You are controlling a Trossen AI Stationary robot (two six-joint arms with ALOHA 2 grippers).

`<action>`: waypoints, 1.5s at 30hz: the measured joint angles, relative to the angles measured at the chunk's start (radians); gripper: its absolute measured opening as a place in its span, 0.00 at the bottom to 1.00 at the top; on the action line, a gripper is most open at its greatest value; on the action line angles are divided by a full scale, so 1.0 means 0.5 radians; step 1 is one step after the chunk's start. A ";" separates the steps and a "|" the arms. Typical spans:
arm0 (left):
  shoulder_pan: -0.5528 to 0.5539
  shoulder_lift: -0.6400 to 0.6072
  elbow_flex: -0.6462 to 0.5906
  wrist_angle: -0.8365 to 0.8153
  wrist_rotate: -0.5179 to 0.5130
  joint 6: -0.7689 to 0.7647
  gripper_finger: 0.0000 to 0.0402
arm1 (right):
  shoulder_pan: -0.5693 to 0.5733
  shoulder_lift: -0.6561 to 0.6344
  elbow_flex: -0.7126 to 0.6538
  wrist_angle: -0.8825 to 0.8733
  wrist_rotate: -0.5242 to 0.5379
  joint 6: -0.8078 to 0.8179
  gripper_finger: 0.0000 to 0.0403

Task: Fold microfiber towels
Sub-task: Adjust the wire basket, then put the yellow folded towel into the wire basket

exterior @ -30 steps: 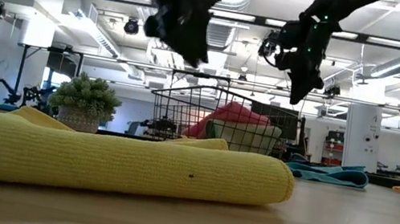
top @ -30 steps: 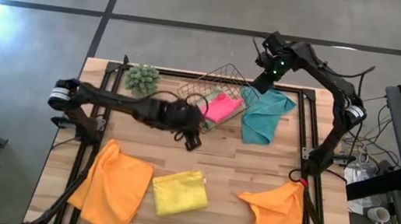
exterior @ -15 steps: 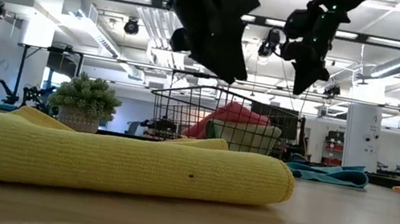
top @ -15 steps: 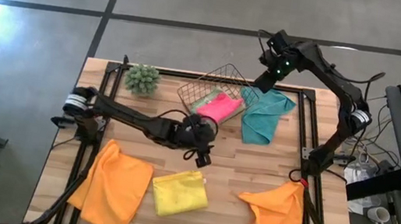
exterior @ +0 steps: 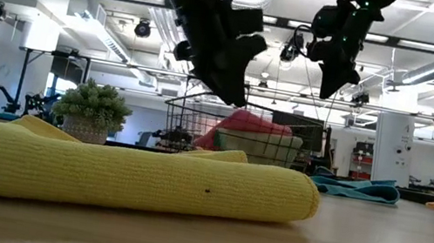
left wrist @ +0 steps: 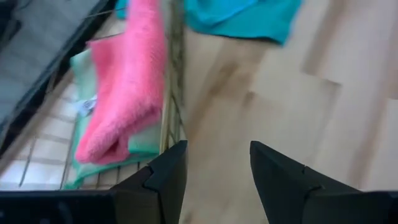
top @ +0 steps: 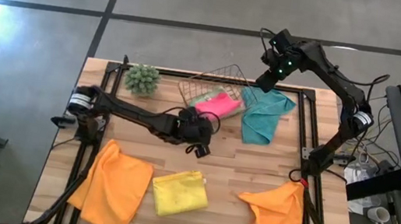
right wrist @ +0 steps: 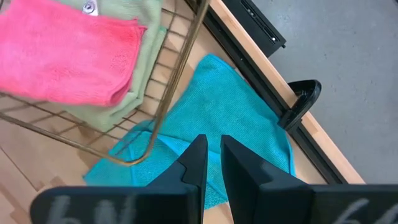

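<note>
The pink towel lies folded on the sage green towel inside the wire basket, at the far middle of the tabletop. Its long axis runs diagonally, from the basket's open mouth toward the teal towel, which lies flat just beside the basket on the right. The left hand is the nearer one: it hangs just in front of the basket mouth, fingers set wide and empty, pointing at the bare tabletop beside the basket. The left arm reaches low across from the left edge. The right hand hovers above the teal towel's far corner, fingers narrow, holding nothing
</note>
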 joint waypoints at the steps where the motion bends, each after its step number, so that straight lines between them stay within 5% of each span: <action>1: 0.017 -0.002 -0.001 -0.017 -0.016 -0.001 0.40 | 0.000 0.000 0.000 0.000 0.000 -0.005 0.09; 24: 0.367 -0.032 -0.004 -0.134 -0.022 0.069 0.40 | 0.005 0.003 0.000 0.000 -0.015 -0.052 0.09; 34: 0.301 -0.078 0.012 -0.155 0.082 0.052 0.40 | 0.005 -0.027 0.000 -0.003 -0.016 -0.109 0.09; 45: 0.022 -0.510 0.013 -0.610 0.078 0.056 0.40 | 0.292 -0.425 -0.069 -0.104 -0.164 -0.238 0.09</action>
